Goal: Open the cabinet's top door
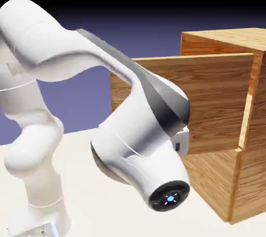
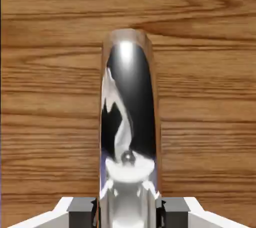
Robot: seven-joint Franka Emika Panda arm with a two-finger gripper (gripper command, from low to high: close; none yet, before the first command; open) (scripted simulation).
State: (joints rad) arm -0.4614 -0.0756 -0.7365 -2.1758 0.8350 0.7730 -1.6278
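Observation:
The light-brown wood-grain cabinet stands at the exterior view's right. Its top door is swung out from the cabinet's front and reaches toward the exterior view's left, behind my arm. The arm's wrist hides the gripper in that view. In the hand view the door's wood fills the picture, and the curved silver handle runs up the middle. My gripper is shut on this handle, with a grey fingertip pressed against each side of it.
Below the top door, the cabinet's lower front panel sits flush. My white arm reaches across the pale table from the lower left, close in front of the swung door.

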